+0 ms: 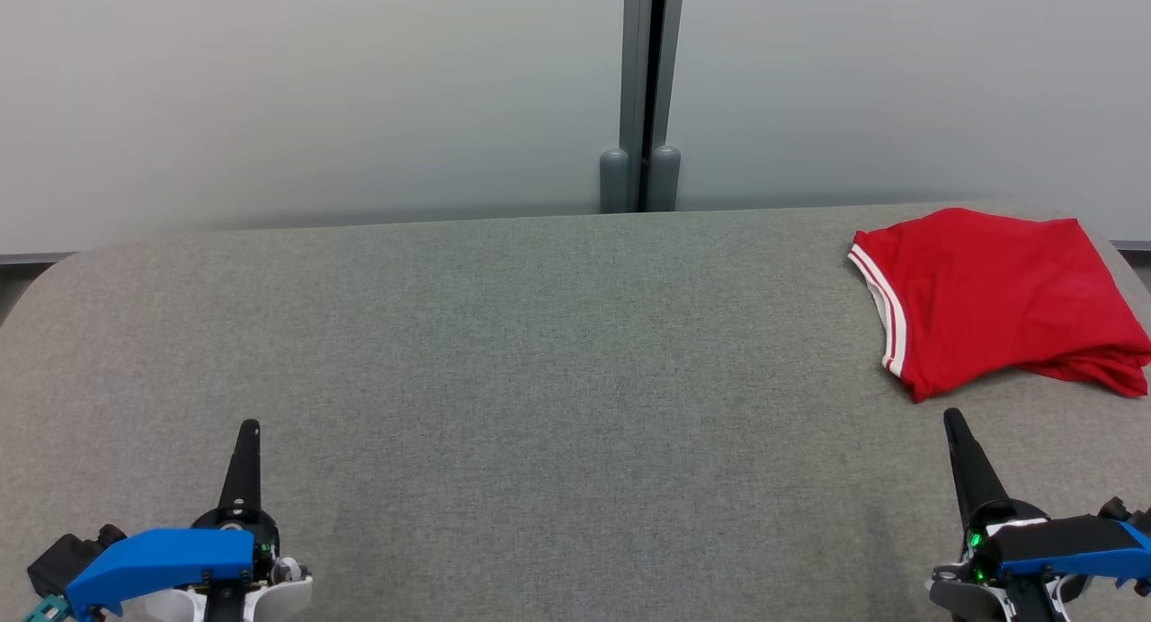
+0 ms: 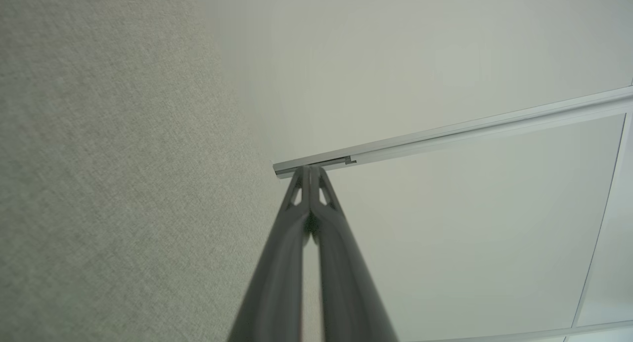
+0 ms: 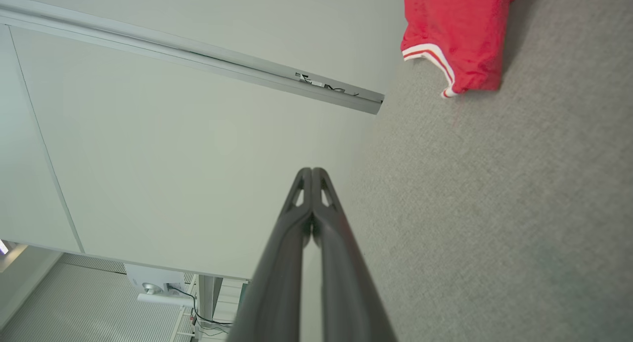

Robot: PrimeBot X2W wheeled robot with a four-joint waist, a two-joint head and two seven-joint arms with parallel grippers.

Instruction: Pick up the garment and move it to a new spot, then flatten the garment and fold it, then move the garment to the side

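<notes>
The left gripper [image 1: 249, 429] and right gripper [image 1: 953, 420] have dark tapered fingers [image 1: 243, 478] and blue covers [image 1: 162, 555].

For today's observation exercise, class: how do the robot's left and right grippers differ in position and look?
The right gripper sits just short of the red garment; the left gripper is far from it across the grey table. The left wrist cover is mostly blue, the right wrist cover mostly black. Shared: both grippers are shut and empty.
</notes>
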